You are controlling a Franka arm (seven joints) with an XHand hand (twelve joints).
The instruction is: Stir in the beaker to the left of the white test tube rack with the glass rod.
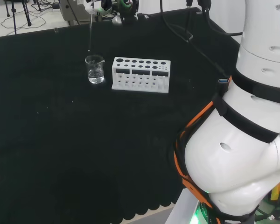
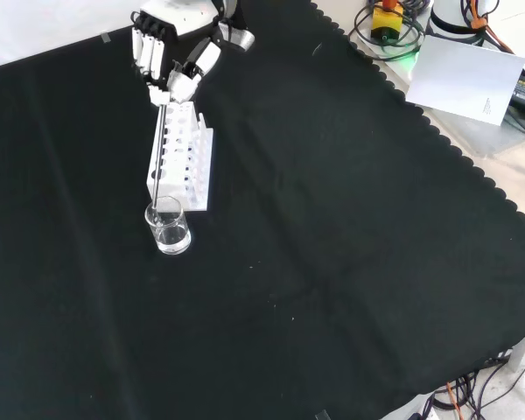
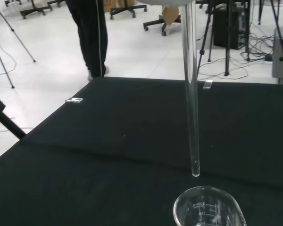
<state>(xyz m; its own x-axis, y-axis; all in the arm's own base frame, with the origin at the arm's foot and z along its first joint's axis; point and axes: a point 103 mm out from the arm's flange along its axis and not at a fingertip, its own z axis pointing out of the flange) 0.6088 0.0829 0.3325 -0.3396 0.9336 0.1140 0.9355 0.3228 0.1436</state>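
Hand [image 2: 168, 45], fingers curled round 1 glass rod [image 2: 160, 149], holds its tip above 1 beaker [image 1: 95, 69]; head view: beaker just left of 1 white rack [image 1: 141, 74] on bench [image 1: 84, 149].

cloth [image 2: 332, 262]: black, plain, scalloped edge | test tube rack [image 1: 141, 74]: white, rows of dark round holes | beaker [image 1: 95, 69]: clear glass, white printed marks | glass rod [image 3: 192, 103]: clear | hand [image 2: 168, 51]: white and black
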